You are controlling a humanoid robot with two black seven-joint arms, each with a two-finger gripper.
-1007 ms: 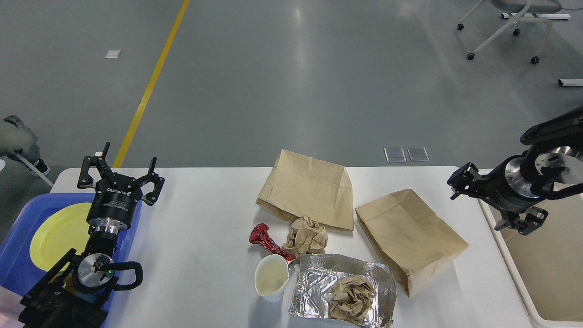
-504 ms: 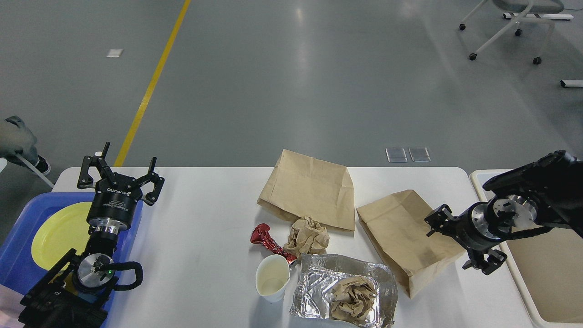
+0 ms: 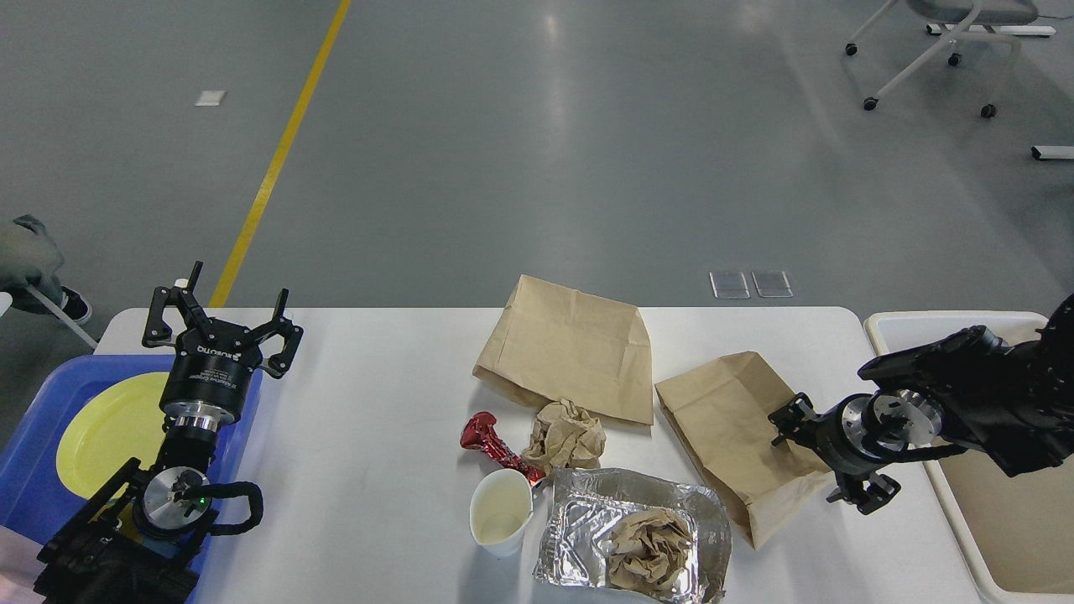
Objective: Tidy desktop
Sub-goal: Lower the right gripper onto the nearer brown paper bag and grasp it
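Desktop (image 3: 377,436), white, rounded corners, spans the lower head view on a grey floor with a yellow line (image 3: 277,159); two brown paper bags (image 3: 570,348) (image 3: 738,436), foil tray (image 3: 629,528) and white cup (image 3: 501,513) lie on it. Left gripper (image 3: 220,323) fingers wide apart, holding nothing, above the blue tray (image 3: 38,436); body lettering unreadable; right gripper (image 3: 818,449) at the nearer bag's edge, spread cannot be told.

Left arm: enters from my lower left, wrist pointing up and away, left gripper (image 3: 220,317) with jaws spread wide. Right arm: enters from the right edge, forearm reaching leftward and low, right gripper (image 3: 818,453) seen nearly end-on; jaw spacing unreadable.
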